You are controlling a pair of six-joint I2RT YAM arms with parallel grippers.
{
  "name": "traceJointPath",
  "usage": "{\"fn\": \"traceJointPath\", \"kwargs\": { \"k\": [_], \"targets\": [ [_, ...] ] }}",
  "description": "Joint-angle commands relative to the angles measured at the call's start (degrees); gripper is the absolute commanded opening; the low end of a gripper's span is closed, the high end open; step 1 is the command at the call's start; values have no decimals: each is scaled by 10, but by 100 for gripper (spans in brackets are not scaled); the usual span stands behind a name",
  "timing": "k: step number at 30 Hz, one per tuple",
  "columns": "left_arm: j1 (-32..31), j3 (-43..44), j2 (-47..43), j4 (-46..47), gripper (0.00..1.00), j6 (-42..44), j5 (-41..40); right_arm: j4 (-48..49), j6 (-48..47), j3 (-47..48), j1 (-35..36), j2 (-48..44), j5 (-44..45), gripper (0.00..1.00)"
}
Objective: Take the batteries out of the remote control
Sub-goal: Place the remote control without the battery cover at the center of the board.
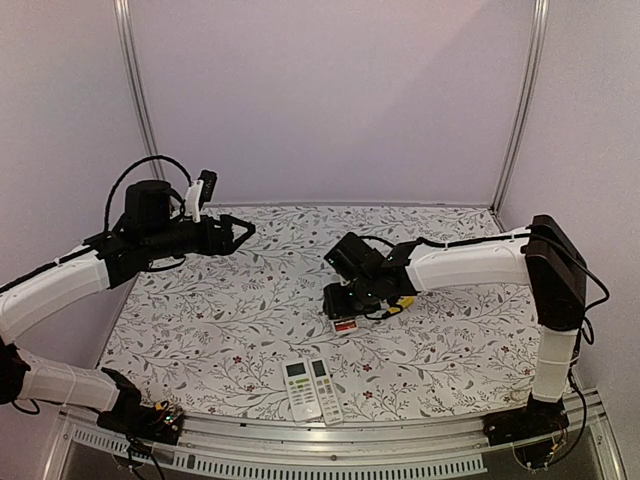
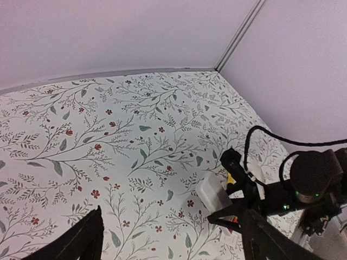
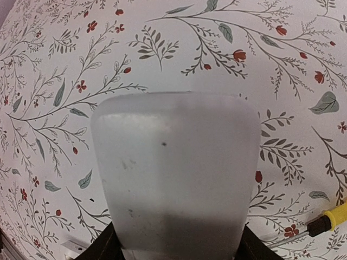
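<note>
My right gripper [image 1: 350, 298] is shut on a white remote control [image 3: 173, 173], whose plain back fills the right wrist view between the two dark fingers [image 3: 103, 246]. From above, the remote [image 1: 346, 322] pokes out below the gripper toward the near side. Red-orange batteries [image 1: 347, 326] show at that end, and a red-orange patch of them [image 2: 231, 219] appears under the gripper in the left wrist view. My left gripper [image 1: 243, 232] hangs high over the table's left side, open and empty, far from the remote. Its fingers [image 2: 87, 241] frame bare tablecloth.
Two more white remotes [image 1: 300, 388] [image 1: 326, 386] lie side by side near the front edge. A yellow-handled screwdriver [image 1: 403, 304] [image 3: 332, 215] lies just right of the right gripper. Floral cloth [image 1: 220, 320] covers the table; walls close in at the back and sides.
</note>
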Motion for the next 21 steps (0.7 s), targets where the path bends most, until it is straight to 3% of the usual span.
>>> {"fn": "traceJointPath", "kwargs": {
  "k": [1,9,21],
  "targets": [
    [6,10,5,-11,88,7,-2,-16,-11,42,-5,47,-9,47],
    [6,11,9,-12,88,8,-1,-24,-20,95,-9,103,-5,47],
    [5,11,8,-13,88,7,3,-32,-5,64,-9,115,-23,47]
  ]
}}
